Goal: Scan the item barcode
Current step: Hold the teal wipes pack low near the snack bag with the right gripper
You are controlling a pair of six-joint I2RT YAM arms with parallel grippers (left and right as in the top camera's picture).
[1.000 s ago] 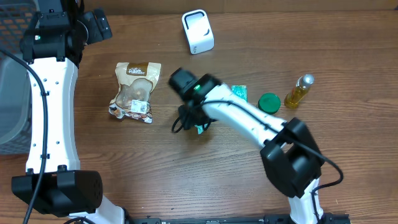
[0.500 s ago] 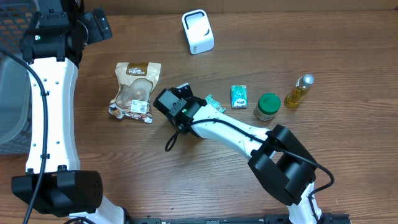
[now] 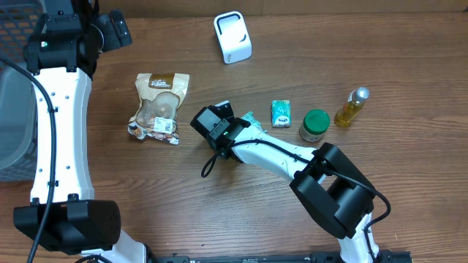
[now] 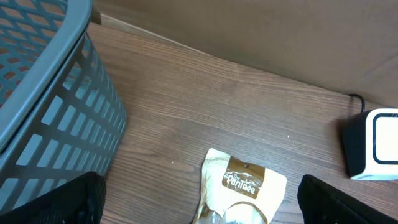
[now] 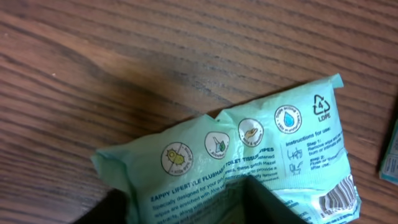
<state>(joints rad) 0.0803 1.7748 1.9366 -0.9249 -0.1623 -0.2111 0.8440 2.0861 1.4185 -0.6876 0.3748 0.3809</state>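
A pale green pack of wipes [image 5: 249, 143] lies on the table between the fingers of my right gripper [image 5: 186, 208]. One dark finger [image 5: 286, 202] presses on its printed face and the other shows at its lower left edge. A barcode [image 5: 339, 199] sits at the pack's lower right corner. From overhead only a green corner of the pack [image 3: 247, 118] shows past the right gripper [image 3: 235, 128], at mid-table. The white scanner [image 3: 232, 36] stands at the back centre. My left gripper [image 4: 205, 211] hovers open and empty, high above a snack bag [image 4: 239, 193].
The tan snack bag [image 3: 157, 106] lies left of centre. A small teal packet [image 3: 281, 112], a green-lidded jar [image 3: 314, 124] and an oil bottle [image 3: 352, 106] line up on the right. A grey basket [image 3: 14, 109] stands at the left edge. The scanner [image 4: 373, 143] shows in the left wrist view.
The right arm swung down and left over the table, then edged slightly right, and its jaws narrowed on the wipes pack. The left arm has not moved.
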